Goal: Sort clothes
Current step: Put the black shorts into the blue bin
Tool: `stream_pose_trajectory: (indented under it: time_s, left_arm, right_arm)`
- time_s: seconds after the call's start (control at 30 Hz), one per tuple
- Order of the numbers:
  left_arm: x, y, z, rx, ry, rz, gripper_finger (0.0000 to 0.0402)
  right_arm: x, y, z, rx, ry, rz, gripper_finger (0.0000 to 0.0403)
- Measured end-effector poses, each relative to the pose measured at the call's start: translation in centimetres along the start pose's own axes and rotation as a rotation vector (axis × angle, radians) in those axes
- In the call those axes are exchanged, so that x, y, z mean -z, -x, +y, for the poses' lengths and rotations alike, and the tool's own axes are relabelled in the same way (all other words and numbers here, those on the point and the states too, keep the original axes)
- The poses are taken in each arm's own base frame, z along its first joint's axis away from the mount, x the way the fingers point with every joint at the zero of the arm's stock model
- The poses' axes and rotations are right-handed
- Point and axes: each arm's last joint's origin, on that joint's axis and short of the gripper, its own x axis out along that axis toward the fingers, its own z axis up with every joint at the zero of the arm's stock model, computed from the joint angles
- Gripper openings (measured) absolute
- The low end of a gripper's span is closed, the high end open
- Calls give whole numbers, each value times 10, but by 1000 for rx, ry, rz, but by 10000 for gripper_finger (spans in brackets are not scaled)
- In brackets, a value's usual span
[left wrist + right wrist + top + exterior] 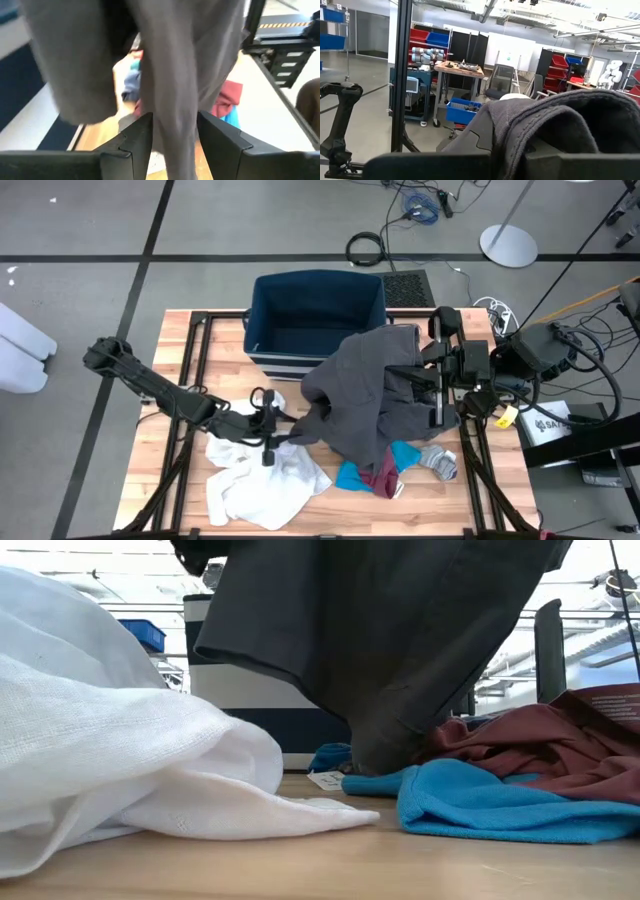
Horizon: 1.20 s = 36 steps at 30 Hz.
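Observation:
A dark grey garment (360, 385) hangs lifted over the table's middle, in front of the navy bin (315, 320). Its lower end (385, 755) reaches down to the pile. My right gripper (418, 372) is shut on its right part. My left gripper (288, 420) is part open around its lower left part. A white cloth (262, 480) lies near the front edge. A bright blue piece (350, 476), a maroon piece (382, 480) and grey socks (437, 462) lie under and beside the grey garment. My left gripper has a hanging fold of the dark grey garment (175, 115) between its two part-open fingers (137, 140), coming level from the table's left. The cloth fills the gap between them and runs up above the fingers; how many layers, I cannot tell. My right gripper holds the dark grey garment from the table's right; a bunched part (520, 130) lies over and between its fingers and hides the place of contact. The garment is lifted and drapes down from the gripper.
The navy bin with white stripes stands at the table's far middle, open side up, and shows behind the garment in the low view (240, 690). The black frame rails (190, 360) run along the table's left and right sides. Bare wood (160, 480) shows at the front left.

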Motion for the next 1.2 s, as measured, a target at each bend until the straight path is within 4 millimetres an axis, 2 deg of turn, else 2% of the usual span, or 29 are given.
stream_pose_trajectory:
  time_s: [0.17,0.37,0.47,0.6,0.73,0.87,0.93,1.03,1.1,1.2]
  left_arm:
    - [11,-19,5,-12,29,56,164]
    - [22,-34,5,182,39,132,161]
    - [21,-33,5,223,41,134,125]
    - [15,-27,6,232,22,105,21]
    - [8,-20,7,260,64,82,8]
    - [0,-8,5,423,292,119,6]
    - [-2,-3,2,479,362,134,7]
    - [-6,1,-3,513,350,101,7]
    - [-10,2,-5,544,337,64,7]
    - [-16,5,-9,599,321,1,7]
  right_arm:
    - [-2,0,-1,6,-13,-21,6]
    - [-2,3,-3,3,12,-6,6]
    - [-3,12,-9,12,22,16,6]
    - [1,21,-15,40,28,86,6]
    - [8,24,-17,69,71,157,6]
    - [21,29,-21,172,186,294,3]
    - [32,25,-23,235,204,361,3]
    - [61,13,-18,265,170,454,3]
    - [91,1,-6,226,160,531,3]
    - [149,-18,16,185,152,617,3]
